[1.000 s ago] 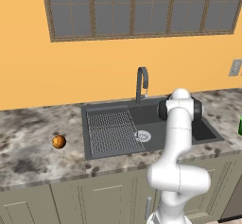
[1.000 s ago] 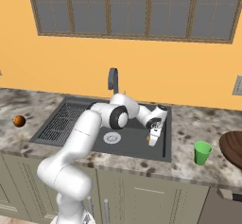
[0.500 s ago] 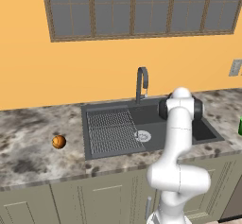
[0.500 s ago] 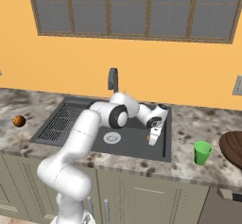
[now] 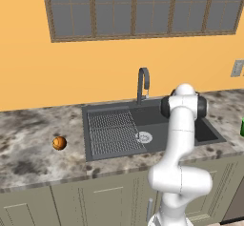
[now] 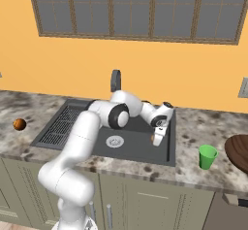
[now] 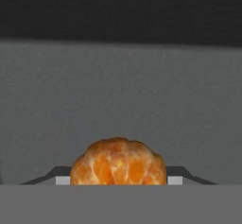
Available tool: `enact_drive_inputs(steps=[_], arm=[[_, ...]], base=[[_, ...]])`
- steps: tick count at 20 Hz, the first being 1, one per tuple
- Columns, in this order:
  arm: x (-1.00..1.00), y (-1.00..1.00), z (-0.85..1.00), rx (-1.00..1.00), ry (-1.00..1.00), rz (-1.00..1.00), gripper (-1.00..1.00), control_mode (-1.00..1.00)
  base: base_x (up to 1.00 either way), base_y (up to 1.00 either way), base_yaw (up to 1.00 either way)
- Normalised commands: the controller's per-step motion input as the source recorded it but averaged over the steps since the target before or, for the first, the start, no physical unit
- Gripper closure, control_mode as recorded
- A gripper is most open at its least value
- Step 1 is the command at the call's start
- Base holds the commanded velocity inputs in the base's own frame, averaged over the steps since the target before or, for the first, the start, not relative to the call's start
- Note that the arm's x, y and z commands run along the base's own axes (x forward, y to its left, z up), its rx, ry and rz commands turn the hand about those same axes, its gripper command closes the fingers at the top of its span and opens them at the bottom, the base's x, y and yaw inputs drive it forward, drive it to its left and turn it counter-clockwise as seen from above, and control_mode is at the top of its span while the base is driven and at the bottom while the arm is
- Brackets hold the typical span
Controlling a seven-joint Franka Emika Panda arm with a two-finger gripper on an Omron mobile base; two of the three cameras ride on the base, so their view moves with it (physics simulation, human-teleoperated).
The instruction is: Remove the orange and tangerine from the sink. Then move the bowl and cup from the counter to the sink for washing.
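My gripper [image 6: 157,137] hangs low in the right part of the dark sink [image 6: 133,149], its fingers closed on a segmented orange-coloured tangerine [image 7: 118,164]. In the hand view the fruit fills the gap between the two fingertips, with the grey basin floor behind it. A sliver of the tangerine [image 6: 152,138] shows beside the fingers. The orange [image 5: 59,143] lies on the counter left of the sink [image 5: 205,132]. A green cup [image 6: 208,156] stands on the counter to the sink's right, and the reddish-brown bowl [image 6: 240,149] sits beyond it at the frame edge.
A curved dark faucet [image 5: 142,82] rises behind the basin. The ribbed draining grid [image 5: 112,132] covers the sink's left half, with the round drain [image 5: 143,137] beside it. Marbled counter [image 5: 28,158] runs along both sides, and a wall outlet [image 5: 237,67] sits at the right.
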Motion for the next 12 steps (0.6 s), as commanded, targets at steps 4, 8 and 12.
enact_drive_inputs(steps=[4, 8, 12], arm=[[-0.16, 0.00, 0.38, 0.00, 0.01, 0.00, 1.00, -1.00], [-0.23, 0.00, 0.36, 0.00, 0.01, 0.06, 1.00, -1.00], [-0.23, 0.00, 0.42, -0.03, 0.00, 0.10, 1.00, -1.00]], base=[[0.00, 0.00, 0.00], [0.00, 0.00, 0.00], [0.00, 0.00, 0.00]])
